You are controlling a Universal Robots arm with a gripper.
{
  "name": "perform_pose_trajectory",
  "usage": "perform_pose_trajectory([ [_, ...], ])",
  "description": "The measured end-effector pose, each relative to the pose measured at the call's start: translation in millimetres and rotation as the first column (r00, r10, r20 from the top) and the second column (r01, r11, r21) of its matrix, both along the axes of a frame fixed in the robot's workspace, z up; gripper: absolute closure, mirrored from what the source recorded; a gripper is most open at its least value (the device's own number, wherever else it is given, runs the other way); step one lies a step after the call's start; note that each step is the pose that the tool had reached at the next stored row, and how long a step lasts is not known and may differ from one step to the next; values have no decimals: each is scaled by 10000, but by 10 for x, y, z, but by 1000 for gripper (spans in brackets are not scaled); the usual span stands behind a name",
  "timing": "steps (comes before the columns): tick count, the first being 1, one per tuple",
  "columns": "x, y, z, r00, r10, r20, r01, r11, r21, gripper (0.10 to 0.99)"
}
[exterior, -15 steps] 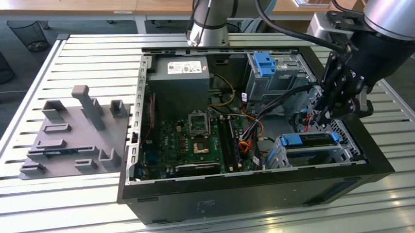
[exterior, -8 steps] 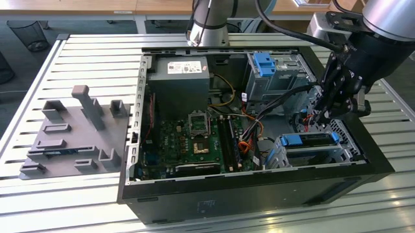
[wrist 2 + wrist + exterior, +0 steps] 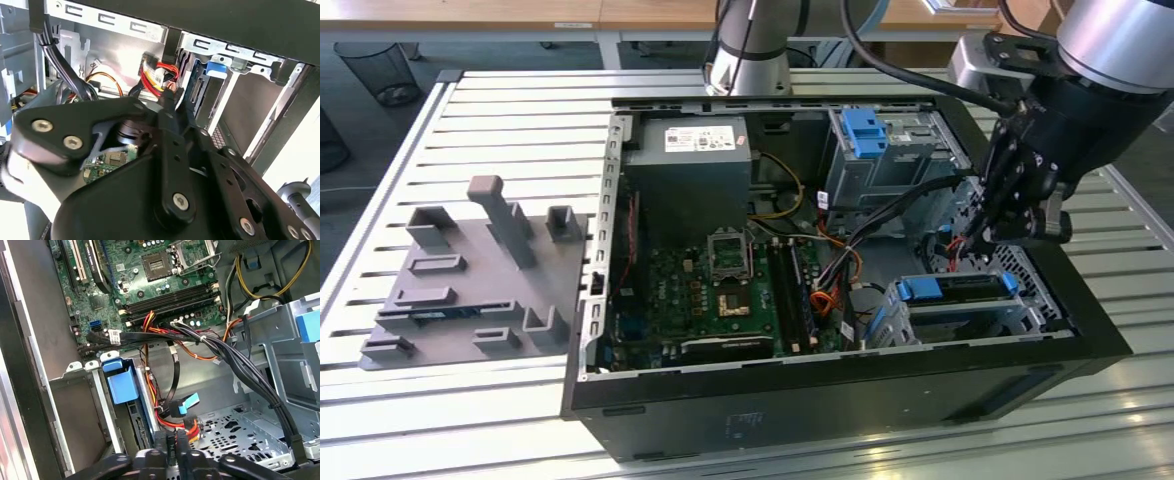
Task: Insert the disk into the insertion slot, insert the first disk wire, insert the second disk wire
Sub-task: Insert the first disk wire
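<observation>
Silver cage in corner of case on exterior view's right; disk sits in it, blue frame on top. Gripper just above, down among cables.
Second wrist view: gripper closing on black plug, beside red wires, near disk.
First wrist view: fingers closing on black plug; disk in cage just beside.

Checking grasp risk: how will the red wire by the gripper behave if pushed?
Probably floppy: the red wire loops in loose curves beside the disk. Likely light, as it seems to hang free. It may snag, since black cables cross close by the gripper.
</observation>
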State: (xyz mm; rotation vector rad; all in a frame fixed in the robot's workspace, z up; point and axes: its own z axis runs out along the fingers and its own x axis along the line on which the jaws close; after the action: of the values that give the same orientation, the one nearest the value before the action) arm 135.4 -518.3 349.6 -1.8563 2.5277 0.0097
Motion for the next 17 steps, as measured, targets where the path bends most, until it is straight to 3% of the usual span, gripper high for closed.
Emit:
perform_pose_trajectory([
  [2, 6, 2, -1, 10000, 8, 1, -8, 10000, -9, 922],
  [9, 21, 2, -2, 9965, 832, 1, -832, 9965, -9, 922],
  [13, 22, 2, -5, 9893, 1462, 2, -1462, 9893, -11, 922],
  [17, 23, 2, -10, 9775, 2111, 14, -2111, 9775, -12, 922],
])
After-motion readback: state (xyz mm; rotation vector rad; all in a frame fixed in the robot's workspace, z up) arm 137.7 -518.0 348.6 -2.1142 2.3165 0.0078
